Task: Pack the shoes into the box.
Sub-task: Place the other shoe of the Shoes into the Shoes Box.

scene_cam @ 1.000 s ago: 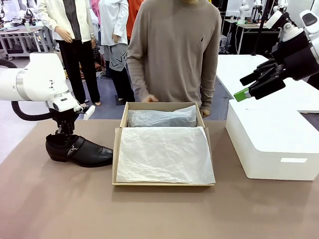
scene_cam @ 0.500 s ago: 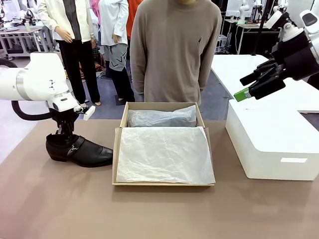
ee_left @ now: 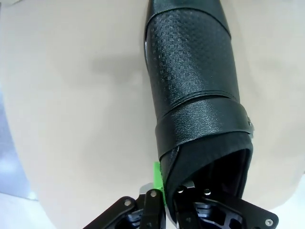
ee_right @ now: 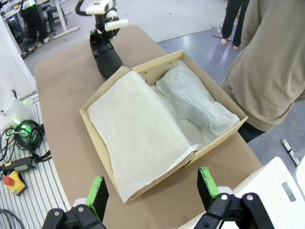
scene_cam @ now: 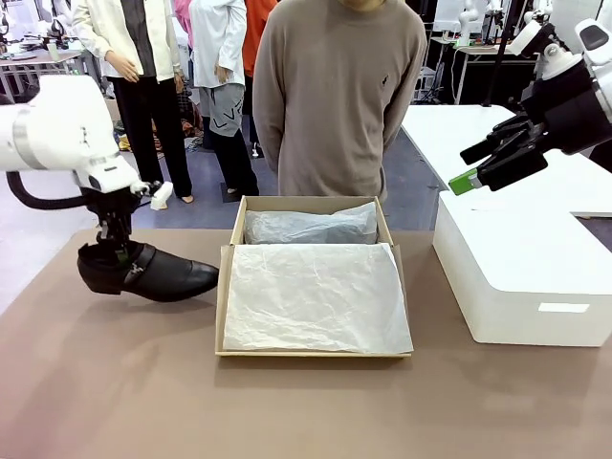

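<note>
Your left jaws are clamped on the side rim of the shoe (scene_cam: 158,275), one finger inside the heel opening and one outside, as the left wrist view shows on the shoe (ee_left: 190,71). The shoe is to the left of the box (scene_cam: 223,287), close to it but apart, with its pointed toe aimed at the box's left wall and its heel end a little higher than the toe. The sole is a little clear of the desk (scene_cam: 306,411).

Your right jaws stand wide with nothing between them, held high above the white box (scene_cam: 521,277) on the right side of the desk. In the right wrist view they look down on the box (ee_right: 109,174).

The box sits open in the middle of the desk. A flat sheet of tissue (scene_cam: 316,296) covers its near part, and a bundle (scene_cam: 311,227) wrapped in tissue lies along its far wall. What the bundle holds is hidden.

A person (scene_cam: 335,96) stands at the far edge, right behind the box.
</note>
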`<state>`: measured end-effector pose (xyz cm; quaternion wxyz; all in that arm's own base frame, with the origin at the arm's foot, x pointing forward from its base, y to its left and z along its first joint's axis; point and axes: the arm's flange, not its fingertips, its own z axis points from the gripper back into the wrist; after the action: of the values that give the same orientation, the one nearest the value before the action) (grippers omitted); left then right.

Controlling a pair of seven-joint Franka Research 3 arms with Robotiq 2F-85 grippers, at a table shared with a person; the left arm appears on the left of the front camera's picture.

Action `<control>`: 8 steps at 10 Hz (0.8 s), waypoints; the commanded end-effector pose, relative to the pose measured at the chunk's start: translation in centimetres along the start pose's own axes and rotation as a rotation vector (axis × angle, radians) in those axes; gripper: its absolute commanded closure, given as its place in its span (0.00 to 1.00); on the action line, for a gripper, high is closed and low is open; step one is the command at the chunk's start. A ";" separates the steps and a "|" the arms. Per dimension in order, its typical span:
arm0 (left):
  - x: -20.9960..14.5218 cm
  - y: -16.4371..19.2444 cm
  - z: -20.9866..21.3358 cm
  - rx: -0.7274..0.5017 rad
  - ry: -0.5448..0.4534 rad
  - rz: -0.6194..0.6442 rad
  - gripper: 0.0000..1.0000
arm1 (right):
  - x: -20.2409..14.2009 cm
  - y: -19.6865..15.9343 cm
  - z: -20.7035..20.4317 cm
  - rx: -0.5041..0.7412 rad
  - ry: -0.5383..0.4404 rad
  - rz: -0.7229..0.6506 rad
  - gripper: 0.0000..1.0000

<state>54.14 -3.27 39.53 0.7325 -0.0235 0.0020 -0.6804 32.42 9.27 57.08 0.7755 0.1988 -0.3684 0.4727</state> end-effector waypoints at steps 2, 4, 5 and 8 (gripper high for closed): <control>-0.6 1.2 5.2 -0.022 0.010 0.080 1.00 | 0.1 -0.2 0.0 0.012 -0.021 0.008 0.00; -1.0 1.9 7.7 -0.074 0.007 0.228 1.00 | 0.1 -0.2 0.0 0.012 -0.021 0.008 0.00; -1.3 2.1 8.9 -0.099 -0.009 0.347 1.00 | 0.1 -0.2 0.0 0.012 -0.021 0.008 0.00; -0.3 1.8 10.8 -0.123 -0.033 0.508 1.00 | 0.1 -0.2 0.0 0.012 -0.021 0.008 0.00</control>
<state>55.89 -1.73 49.37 0.8645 -0.0677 0.0407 -0.4965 32.43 9.26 57.08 0.7755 0.1988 -0.3684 0.4726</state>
